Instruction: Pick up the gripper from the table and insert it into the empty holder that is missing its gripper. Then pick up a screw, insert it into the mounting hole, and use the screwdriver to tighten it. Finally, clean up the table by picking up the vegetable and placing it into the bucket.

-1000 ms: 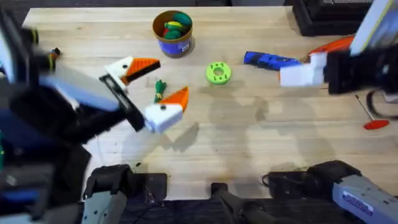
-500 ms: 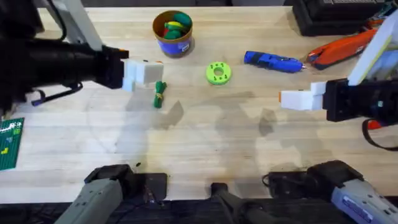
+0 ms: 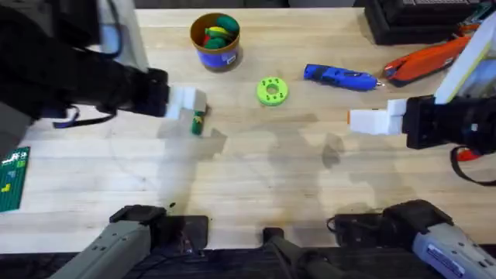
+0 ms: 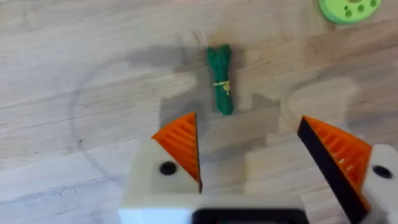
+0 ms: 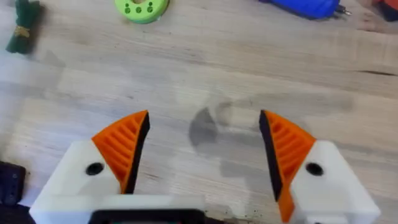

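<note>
Now left fingers (image 4: 249, 171) wide above vegetable (image 4: 219, 79), right fingers (image 5: 204, 155) wide, empty.

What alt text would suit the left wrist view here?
The left claw hangs open above a wooden table, its orange ribbed pads spread on either side of a small dark-green toy vegetable lying just ahead. A lime-green disc sits farther off at the frame's edge.

Bare table (image 3: 256, 178) lay open across the middle and near side. Toward the far edge, the bucket (image 3: 215, 40), green disc (image 3: 271, 91) and screwdriver (image 3: 341, 76) stood well apart, with passable gaps between them.
</note>
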Controlling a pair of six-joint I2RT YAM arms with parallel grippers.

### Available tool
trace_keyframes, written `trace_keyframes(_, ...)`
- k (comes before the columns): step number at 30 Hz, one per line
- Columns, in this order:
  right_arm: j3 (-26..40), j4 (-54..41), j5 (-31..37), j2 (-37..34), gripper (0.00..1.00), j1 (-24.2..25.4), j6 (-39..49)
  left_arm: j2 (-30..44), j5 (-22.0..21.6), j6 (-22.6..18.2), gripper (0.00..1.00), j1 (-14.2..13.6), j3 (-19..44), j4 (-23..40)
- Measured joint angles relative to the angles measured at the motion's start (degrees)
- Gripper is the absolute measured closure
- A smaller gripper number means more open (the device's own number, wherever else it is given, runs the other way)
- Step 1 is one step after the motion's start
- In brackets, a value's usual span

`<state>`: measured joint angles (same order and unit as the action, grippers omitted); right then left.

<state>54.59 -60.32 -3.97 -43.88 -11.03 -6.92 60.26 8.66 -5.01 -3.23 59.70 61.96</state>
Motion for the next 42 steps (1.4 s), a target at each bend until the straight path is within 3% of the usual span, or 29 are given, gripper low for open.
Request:
trace_keyframes(3,0.0,0.0,0.0,0.0,0.012,0.0,0.0,2.18,-3.34,3.34,0.015,-4.0,0.04,0.07)
trace_keyframes(6,0.0,0.0,0.0,0.0,0.012,0.0,-0.17,5.66,-4.79,5.69,0.015,-5.24,0.04,-1.31)
trace_keyframes(19,0.0,0.0,0.0,0.0,0.012,0.0,-0.2,26.25,-5.34,8.5,0.015,-5.26,0.04,-6.7)
trace_keyframes(31,-0.02,0.0,0.0,0.0,0.012,0.0,-0.2,36.07,-5.38,8.43,0.016,-5.26,0.04,-9.27)
trace_keyframes(34,0.0,-0.01,0.0,0.0,0.012,0.0,-0.2,36.23,-5.66,8.37,0.151,-5.26,0.15,-9.29)
trace_keyframes(36,0.0,0.0,0.0,0.0,0.012,0.0,-0.2,36.23,-5.63,8.12,0.321,-5.26,0.15,-9.32)
trace_keyframes(38,-0.02,-0.02,0.0,0.0,0.012,0.0,-0.2,36.23,-5.53,8.14,0.555,-5.26,0.15,-9.63)
trace_keyframes(41,0.0,0.0,0.0,0.0,0.012,0.0,-0.2,36.3,-5.65,7.88,0.983,-5.26,0.32,-10.68)
trace_keyframes(42,-0.02,0.0,0.0,0.0,0.012,0.0,-0.2,36.36,-5.65,7.89,0.978,-5.26,0.58,-10.39)
